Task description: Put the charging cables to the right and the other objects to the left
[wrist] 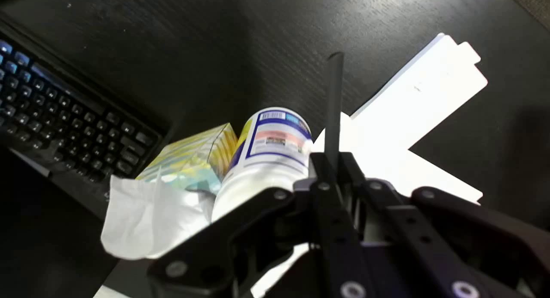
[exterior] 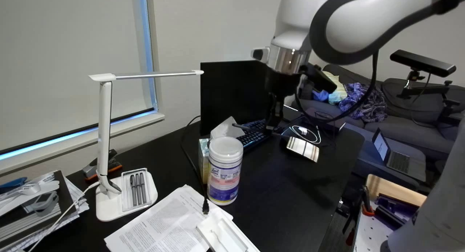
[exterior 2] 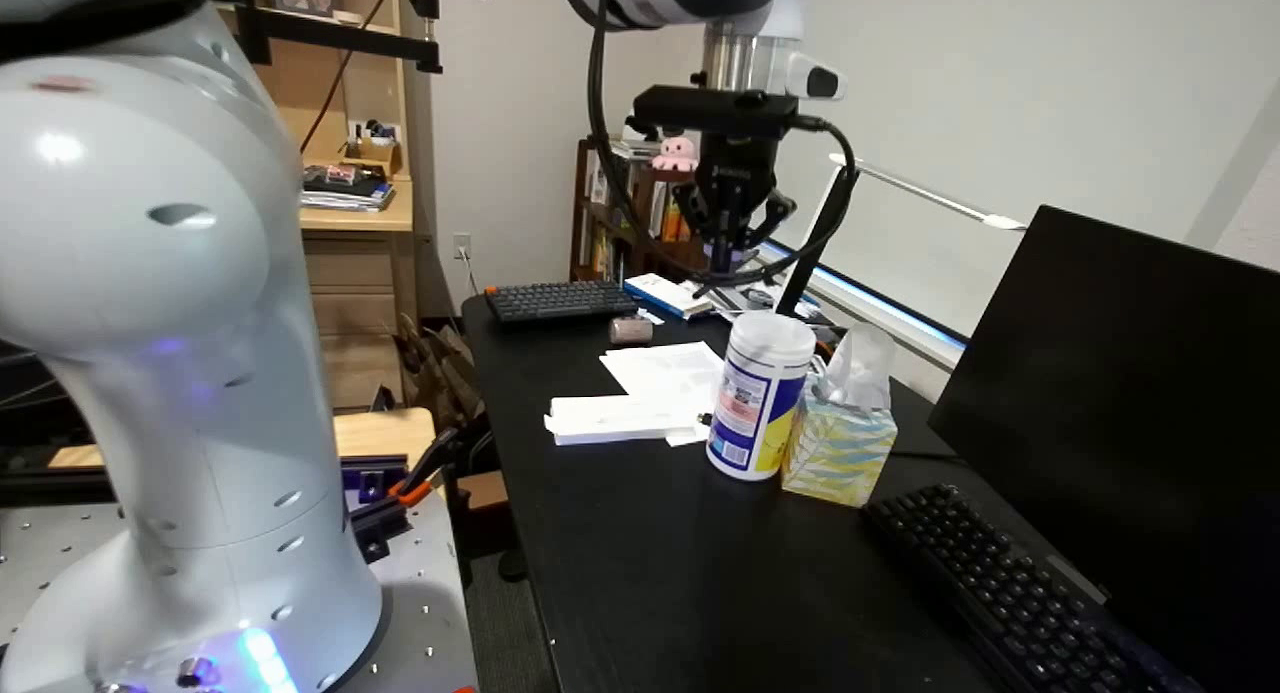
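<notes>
One Robotiq gripper hangs in the air over the desk, near the Lysol wipes canister and higher than its lid. Jaws drawn almost together, pinching a slim dark grey rod crosswise; in an exterior view the rod juts out to both sides of the grip.

Canister upright. Patterned tissue box just beside it, a tissue standing out of the top; whether box and canister touch, cannot tell. Printed sheets lie by the canister's foot, on the side away from the box; a black cord plug rests on them and a shallow white tray overlaps their edge. Black keyboard past the box from the canister.

Charging cable, white, loosely coiled on the desk, well apart from the canister: beyond it and to its right as an exterior view has it. Silver-grey rectangular item, flat, shiny, same direction, a little nearer the canister than the coil; contact between these two unclear.

Monitor, screen dark, behind the canister in an exterior view. White desk lamp left of the canister there, three pens in its base.
</notes>
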